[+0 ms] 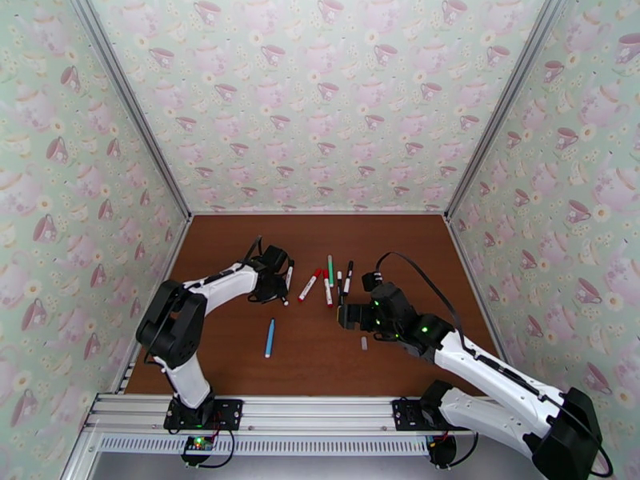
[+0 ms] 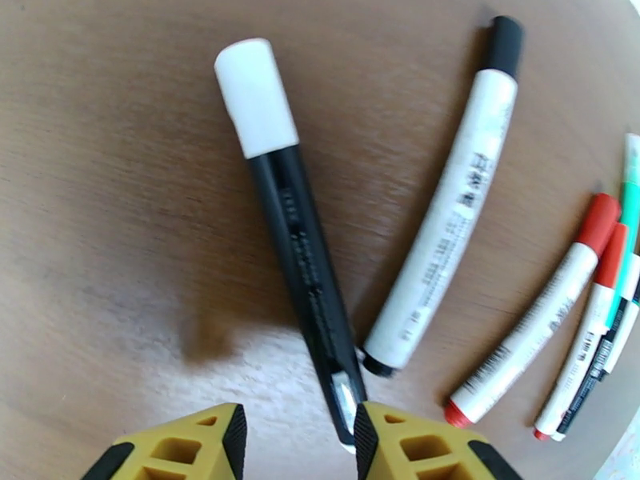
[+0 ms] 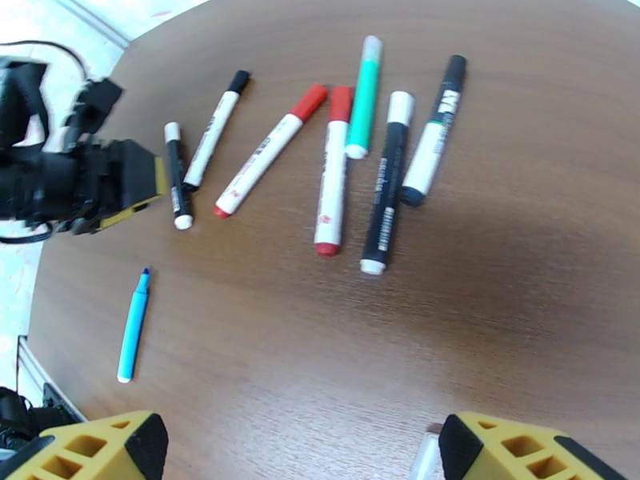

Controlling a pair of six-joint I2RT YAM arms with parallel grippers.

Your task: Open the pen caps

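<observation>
Several pens (image 3: 332, 170) lie side by side mid-table, with red, black and white pen caps on them. My left gripper (image 2: 298, 442) is open low over a black pen (image 2: 308, 266) with a white cap (image 2: 256, 98). That pen's near end rests against the inner side of one finger (image 2: 400, 446); the other finger stands clear of it. A white pen with a black cap (image 2: 506, 43) lies beside it. My right gripper (image 3: 308, 450) hangs wide open and holds nothing. A loose pale cap (image 1: 364, 343) lies on the table by it. A blue pen (image 1: 270, 338) lies apart, its tip bare.
The brown table (image 1: 240, 370) is walled on three sides by teacup-patterned panels (image 1: 320, 114). In the top view my left gripper (image 1: 280, 296) is at the left end of the pen row and my right gripper (image 1: 346, 315) is just in front of its right end.
</observation>
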